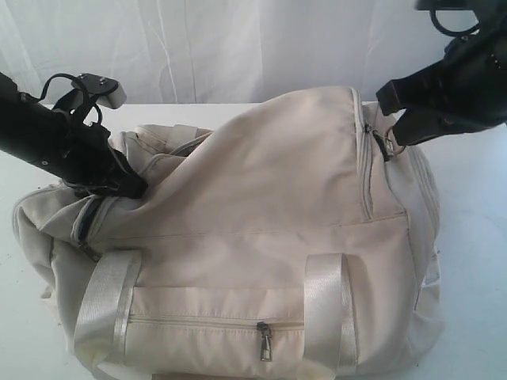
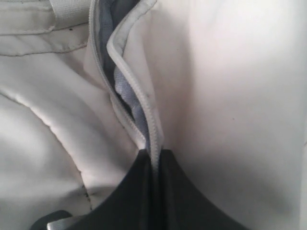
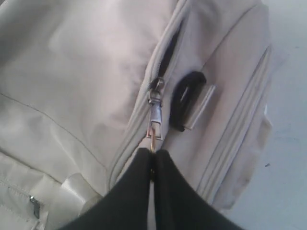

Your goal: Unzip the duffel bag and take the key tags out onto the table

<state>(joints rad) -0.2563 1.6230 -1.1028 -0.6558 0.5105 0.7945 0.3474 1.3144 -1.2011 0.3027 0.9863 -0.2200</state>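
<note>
the duffel bag [image 1: 261, 237] lies across the white tabletop [image 1: 475, 237], its front pocket and two shiny straps facing the exterior camera. the left arm comes in low from the left edge, angled downward, with the left end effector [image 2: 156, 155] buried in the folds at the bag's upper left. its fingers are pressed together, pinching the zip edge [image 2: 144, 105] of an open seam, and grey lining [image 2: 125, 88] shows in the gap. the right arm reaches down from the top right corner, sloping toward the bag's high end. the right end effector [image 3: 153, 154] is closed tight on the ring of a metal zip pull [image 3: 155, 112], which is drawn straight out from its slider. the fabric rises to a peak on the right side, and the zip beyond that slider gapes dark
</note>
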